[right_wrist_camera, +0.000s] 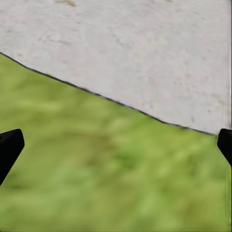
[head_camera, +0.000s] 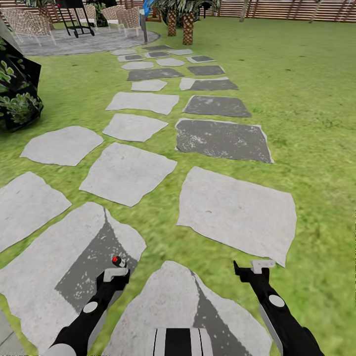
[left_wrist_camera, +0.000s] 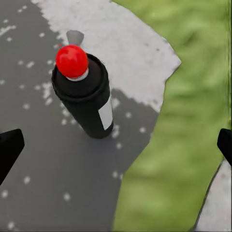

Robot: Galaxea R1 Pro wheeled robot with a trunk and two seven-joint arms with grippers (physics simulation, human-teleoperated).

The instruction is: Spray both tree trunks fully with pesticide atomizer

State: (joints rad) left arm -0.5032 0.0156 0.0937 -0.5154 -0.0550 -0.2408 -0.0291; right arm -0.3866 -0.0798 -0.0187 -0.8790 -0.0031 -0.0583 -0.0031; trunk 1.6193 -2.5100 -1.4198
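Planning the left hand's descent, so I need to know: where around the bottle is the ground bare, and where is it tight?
The pesticide atomizer stands alone on a shadowed stepping stone, with bare slab all around it. Grass borders that stone on one side. The left hand hangs open over it. Nothing crowds the bottle.

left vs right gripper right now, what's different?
The left gripper has the upright black bottle with a red cap ahead of its fingers, not yet between them; the right gripper has nothing. The left hangs over a shadowed grey paving stone; the right mostly over grass beside a pale stone edge. Both are open, fingers wide apart.
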